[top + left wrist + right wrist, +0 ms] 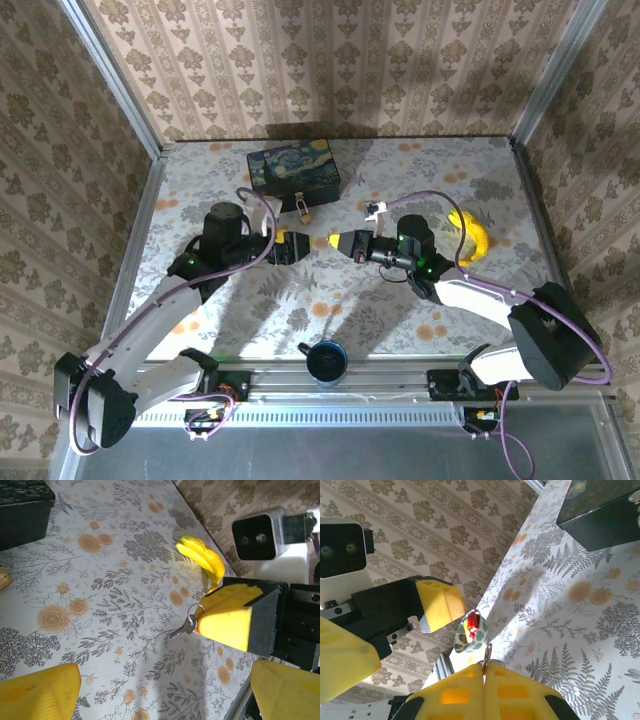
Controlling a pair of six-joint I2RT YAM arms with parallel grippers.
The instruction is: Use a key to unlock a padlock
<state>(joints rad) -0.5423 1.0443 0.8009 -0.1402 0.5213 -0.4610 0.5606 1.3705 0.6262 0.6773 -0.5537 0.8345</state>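
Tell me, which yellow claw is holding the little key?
The right gripper: it is squeezed shut on the key, which pokes out from its tips. The left gripper stands wide open, holding nothing.

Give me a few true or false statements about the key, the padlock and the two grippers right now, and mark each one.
1. The right gripper is shut on the key. True.
2. The left gripper is clamped on the padlock. False: it is open and holds nothing.
3. A banana lies on the table. True.
4. The key is in the padlock. False: the padlock sits apart, at the front of the dark blue box.
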